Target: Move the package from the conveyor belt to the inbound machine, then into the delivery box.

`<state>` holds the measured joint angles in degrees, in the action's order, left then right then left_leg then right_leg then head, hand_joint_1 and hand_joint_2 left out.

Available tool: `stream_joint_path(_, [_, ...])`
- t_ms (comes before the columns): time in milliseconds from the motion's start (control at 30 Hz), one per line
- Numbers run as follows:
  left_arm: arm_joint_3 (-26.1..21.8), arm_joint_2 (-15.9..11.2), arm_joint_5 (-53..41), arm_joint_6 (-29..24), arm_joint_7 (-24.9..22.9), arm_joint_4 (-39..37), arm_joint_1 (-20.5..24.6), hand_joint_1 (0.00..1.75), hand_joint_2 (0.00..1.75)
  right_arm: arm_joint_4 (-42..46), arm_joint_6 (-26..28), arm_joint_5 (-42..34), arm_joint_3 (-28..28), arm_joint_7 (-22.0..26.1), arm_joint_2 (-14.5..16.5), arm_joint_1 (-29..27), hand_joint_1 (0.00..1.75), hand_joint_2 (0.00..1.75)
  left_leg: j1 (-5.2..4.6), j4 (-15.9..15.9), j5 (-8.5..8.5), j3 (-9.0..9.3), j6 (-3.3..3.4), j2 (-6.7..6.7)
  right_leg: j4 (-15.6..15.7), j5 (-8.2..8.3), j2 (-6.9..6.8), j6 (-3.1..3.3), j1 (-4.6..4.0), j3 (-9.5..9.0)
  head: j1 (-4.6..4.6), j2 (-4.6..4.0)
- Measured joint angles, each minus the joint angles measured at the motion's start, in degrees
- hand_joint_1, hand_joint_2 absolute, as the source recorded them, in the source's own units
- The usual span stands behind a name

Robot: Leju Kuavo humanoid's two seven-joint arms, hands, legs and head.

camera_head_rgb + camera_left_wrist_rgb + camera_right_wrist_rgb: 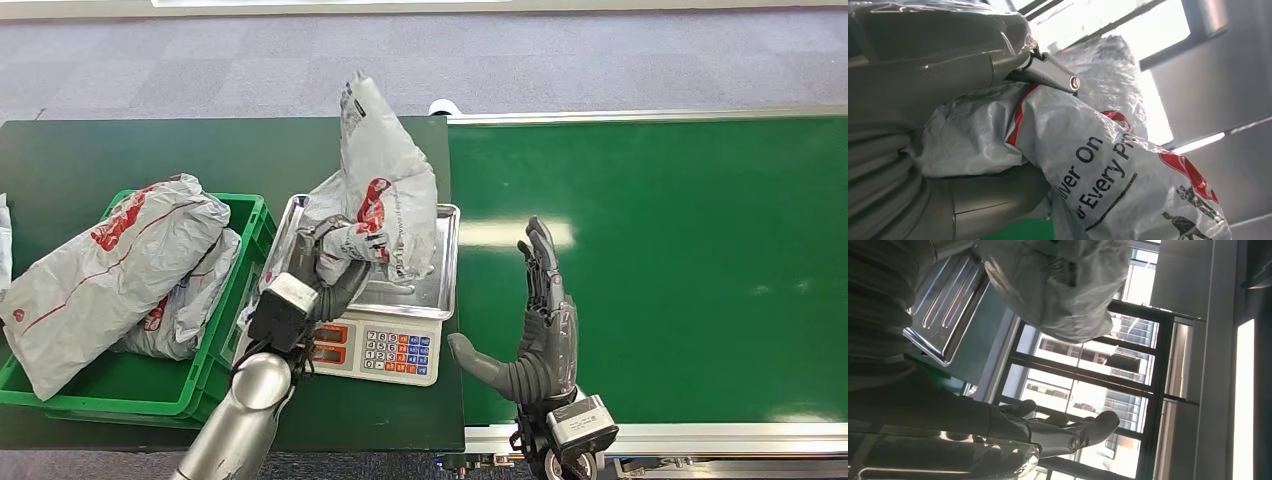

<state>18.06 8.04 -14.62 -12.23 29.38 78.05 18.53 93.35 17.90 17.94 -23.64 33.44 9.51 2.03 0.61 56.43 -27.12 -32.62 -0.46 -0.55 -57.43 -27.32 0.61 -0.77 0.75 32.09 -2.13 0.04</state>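
Head view: my left hand (322, 262) grips the package (385, 195) at its lower crumpled end, and the bag stands up over the steel tray of the inbound machine (375, 345), a weighing scale with a keypad.
Step in hand: I judge that the package is at the machine and the next part is to carry it to the delivery box (235, 285), the green crate just beside the scale on my left.
How to do it well: I should keep the grip firm, because the thin plastic can slip. I should lift enough so the hanging end passes over the tray edge and the crate wall, then release low over the bags already inside.
Risk: the crate looks quite full, so the package could slide off the pile.
Right hand: my right hand (530, 330) is spread wide and holds nothing, above the near edge of the conveyor belt (680, 250).
Package look: grey-white soft mailer bag, wrinkled, with a red logo and black printed text. In the left wrist view the film (1088, 150) is glossy and bunched where my fingers press it.
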Motion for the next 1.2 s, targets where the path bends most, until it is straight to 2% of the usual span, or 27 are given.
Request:
stream_joint_path(100, [-0.2,-0.6,-1.2,-4.8,3.0,5.7,-1.5,1.75,1.75,0.0,0.4,0.0,0.1,0.0,0.0,-0.1,0.0,1.75,0.0,0.0,0.0,-0.03,0.0,0.01,0.0,0.0,0.0,0.0,0.0,0.03,0.0,-0.01])
stream_joint_path(267, [-0.2,-1.4,-8.9,-20.1,9.1,15.6,-4.6,1.75,1.75,-0.1,1.3,-0.1,0.4,0.0,0.0,-0.5,0.0,1.75,0.0,0.0,-0.01,-0.04,-0.01,0.0,0.0,-0.02,0.0,-0.01,0.0,0.07,0.0,0.0])
stream_joint_path(367, [-0.1,-1.8,-15.6,-26.0,10.3,20.3,-6.3,1.75,1.75,-0.3,1.8,-0.4,0.6,0.1,0.0,-1.0,0.0,1.75,0.0,0.0,-0.01,-0.05,-0.01,0.0,0.0,-0.03,0.0,-0.01,0.0,0.07,-0.01,0.0])
stream_joint_path(533, [-1.8,-0.6,-25.0,-27.4,10.6,27.8,-8.3,1.75,1.75,-0.8,2.3,-0.5,0.7,0.3,-0.2,-1.4,0.0,1.75,0.0,0.0,-0.01,-0.05,-0.01,0.0,0.0,-0.03,0.0,-0.01,0.0,0.06,0.02,0.0])
stream_joint_path(667, [-5.6,1.6,-28.8,-27.4,10.5,30.9,-8.5,1.74,1.75,-0.9,2.4,-0.4,0.8,0.0,-0.2,-1.4,0.0,1.75,0.0,0.0,-0.01,-0.04,-0.01,-0.01,0.0,-0.02,0.0,-0.01,0.01,0.05,0.01,0.0])
stream_joint_path(733, [-9.8,3.1,-30.0,-27.4,8.8,30.3,-8.1,1.74,1.75,-0.9,2.1,-0.1,0.8,-0.5,-0.1,-1.4,0.0,1.75,0.0,0.0,-0.01,-0.01,-0.01,0.02,0.0,-0.02,0.0,0.0,0.0,0.04,0.01,0.0])
stream_joint_path(867, [-20.2,3.6,-34.0,-27.4,-2.4,24.7,-6.1,1.75,1.75,-0.9,1.8,0.9,0.7,-1.3,0.3,-1.6,0.0,1.75,0.04,0.0,0.01,0.04,-0.03,0.07,0.0,0.0,0.02,0.02,-0.03,0.05,-0.01,0.0])
stream_joint_path(1067, [-30.8,0.5,-35.9,-27.4,-13.3,12.6,-3.9,1.75,1.75,-1.1,1.7,1.5,0.7,-1.7,0.3,-2.0,0.0,1.75,0.07,0.0,0.02,0.01,-0.05,0.17,0.0,-0.01,0.09,0.02,-0.07,0.07,0.02,0.0])
stream_joint_path(1200, [-35.2,-1.8,-39.6,-27.3,-19.0,6.2,-3.0,1.7,1.75,-1.5,1.5,1.6,0.7,-2.1,0.3,-2.1,0.0,1.75,0.06,0.0,0.01,-0.02,-0.05,0.18,0.0,-0.01,0.09,0.02,-0.05,0.1,0.02,0.0])
